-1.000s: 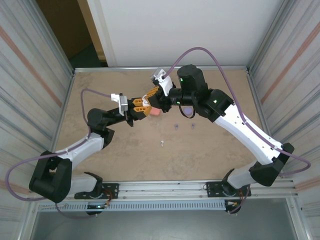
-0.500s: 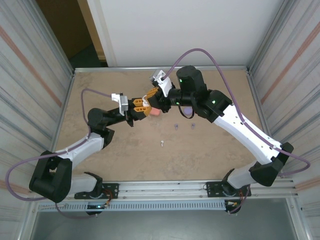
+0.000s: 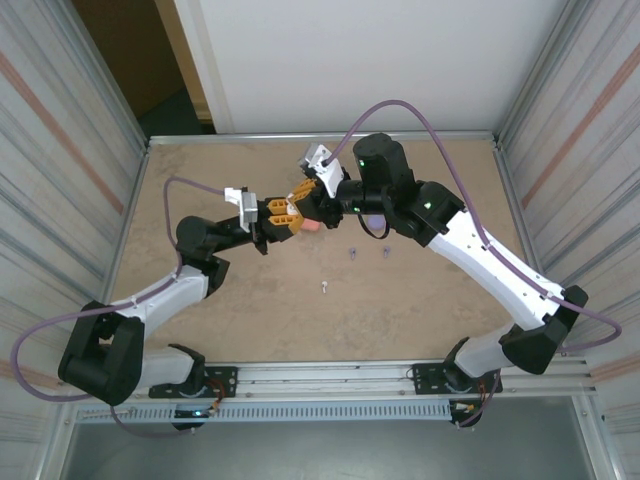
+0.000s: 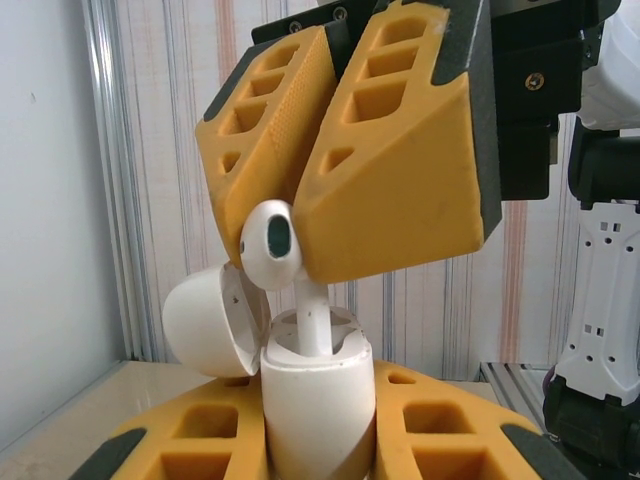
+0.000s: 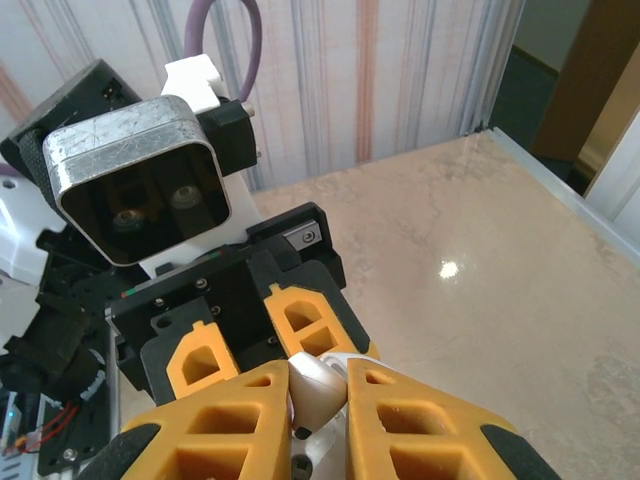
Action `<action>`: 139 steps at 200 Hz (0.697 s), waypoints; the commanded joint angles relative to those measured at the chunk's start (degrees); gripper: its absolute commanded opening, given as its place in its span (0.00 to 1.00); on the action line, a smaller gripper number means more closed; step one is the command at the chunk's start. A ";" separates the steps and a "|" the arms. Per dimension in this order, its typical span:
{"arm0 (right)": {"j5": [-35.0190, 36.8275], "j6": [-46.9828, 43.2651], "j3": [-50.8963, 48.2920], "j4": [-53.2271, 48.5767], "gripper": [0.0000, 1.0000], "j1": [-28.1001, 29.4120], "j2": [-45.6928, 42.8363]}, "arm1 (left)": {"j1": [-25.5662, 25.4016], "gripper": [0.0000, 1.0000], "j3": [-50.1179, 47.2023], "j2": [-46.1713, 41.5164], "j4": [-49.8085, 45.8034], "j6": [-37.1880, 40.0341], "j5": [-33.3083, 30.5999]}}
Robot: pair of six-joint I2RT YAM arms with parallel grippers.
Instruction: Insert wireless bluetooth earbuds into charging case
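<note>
Top view: left gripper (image 3: 289, 213) and right gripper (image 3: 303, 196) meet tip to tip above the table (image 3: 200, 190), well apart from the loose white earbud (image 3: 326, 286) and the purple earbuds (image 3: 352, 253); anything dropped here would fall near the pink case. Left wrist view: left jaws clamped on the open white case (image 4: 318, 400), right jaws pinching the held earbud (image 4: 272, 240), stem partly in its socket and slightly aslant; pushed down crooked, it could jam or lever the case loose. Right wrist view: the right pads (image 5: 420, 420) hide the socket, so alignment cannot be checked, and an early release may tip the bud out.

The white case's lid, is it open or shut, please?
Open: the lid tilts back off the white case, white earbud stem-first in it.
</note>
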 commanded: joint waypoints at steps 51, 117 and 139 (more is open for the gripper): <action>-0.28 -1.35 -1.16 -1.77 0.16 0.77 -2.33 | -0.47 0.00 2.07 0.33 1.98 -0.21 0.09; 0.57 -2.15 -1.02 -2.85 0.16 0.71 -3.31 | -0.50 0.00 2.42 0.13 -1.12 1.72 0.31; 0.76 -2.40 -0.82 -3.42 0.16 0.71 -3.40 | -0.60 0.00 2.51 0.02 -1.61 1.99 0.41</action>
